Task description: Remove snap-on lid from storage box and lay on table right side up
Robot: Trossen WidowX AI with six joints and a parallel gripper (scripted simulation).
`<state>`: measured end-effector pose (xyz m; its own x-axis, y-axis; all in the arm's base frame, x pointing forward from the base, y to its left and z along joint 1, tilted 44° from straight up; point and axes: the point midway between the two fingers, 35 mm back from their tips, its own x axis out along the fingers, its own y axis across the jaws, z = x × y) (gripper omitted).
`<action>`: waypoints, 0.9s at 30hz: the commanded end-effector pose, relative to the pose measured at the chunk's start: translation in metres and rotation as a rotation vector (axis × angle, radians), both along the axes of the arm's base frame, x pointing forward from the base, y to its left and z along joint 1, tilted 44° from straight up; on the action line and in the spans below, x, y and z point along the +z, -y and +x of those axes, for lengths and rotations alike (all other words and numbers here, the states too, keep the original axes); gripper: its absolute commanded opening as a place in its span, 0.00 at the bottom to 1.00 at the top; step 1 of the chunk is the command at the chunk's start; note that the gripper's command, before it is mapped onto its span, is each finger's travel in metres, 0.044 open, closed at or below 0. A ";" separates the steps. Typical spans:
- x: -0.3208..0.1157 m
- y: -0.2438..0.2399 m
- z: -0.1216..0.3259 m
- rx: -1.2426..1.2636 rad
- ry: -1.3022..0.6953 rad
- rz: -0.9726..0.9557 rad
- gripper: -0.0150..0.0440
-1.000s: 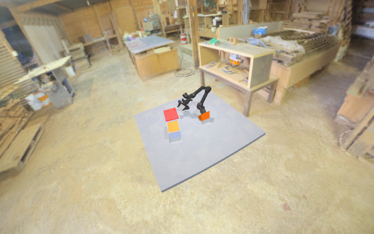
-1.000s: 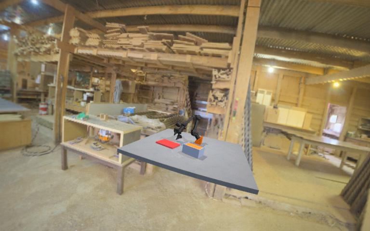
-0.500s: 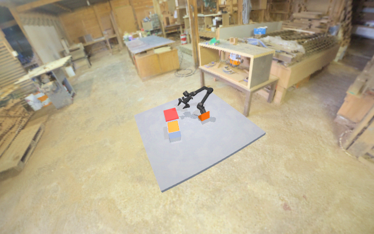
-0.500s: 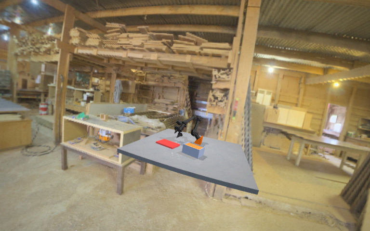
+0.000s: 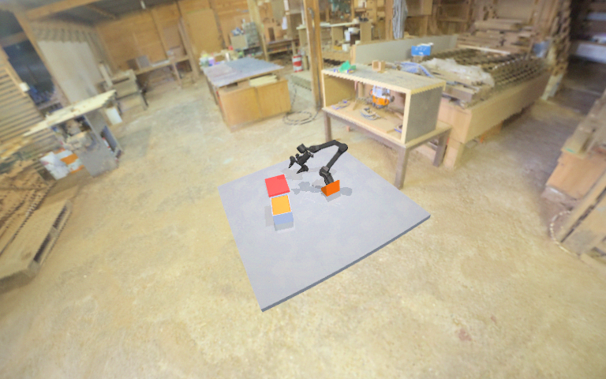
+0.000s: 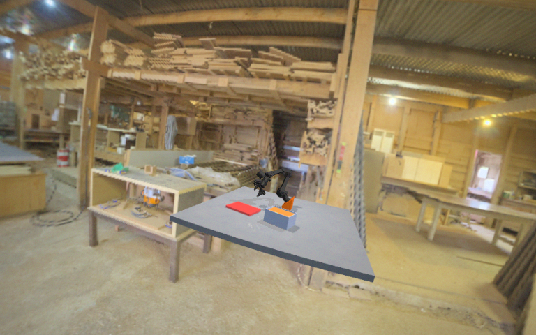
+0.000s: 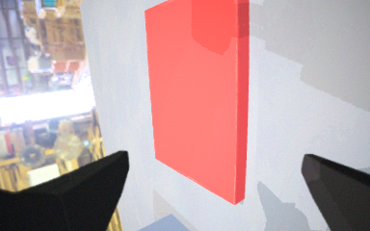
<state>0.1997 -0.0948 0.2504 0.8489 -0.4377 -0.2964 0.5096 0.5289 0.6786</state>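
The red lid lies flat on the grey table, its smooth face up, apart from the box. The blue-grey storage box stands upright beside it with no lid on; orange shows inside its pale rim. A corner of the box shows at the bottom of the wrist view. My gripper is open and empty. It is raised above the table on the arm's side of the lid, touching neither lid nor box.
An orange wedge-like piece stands by the arm's base, beyond the box in the exterior view. The table has open edges, and the lid lies nearer one of them than the arm's base does.
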 end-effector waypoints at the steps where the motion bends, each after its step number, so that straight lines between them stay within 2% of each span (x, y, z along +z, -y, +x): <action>1: 0.010 -0.005 -0.005 -0.003 0.014 -0.001 1.00; 27: 0.010 -0.011 -0.008 -0.003 0.013 0.000 1.00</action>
<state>0.1917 -0.0831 0.2602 0.8519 -0.4373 -0.2881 0.5031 0.5308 0.6820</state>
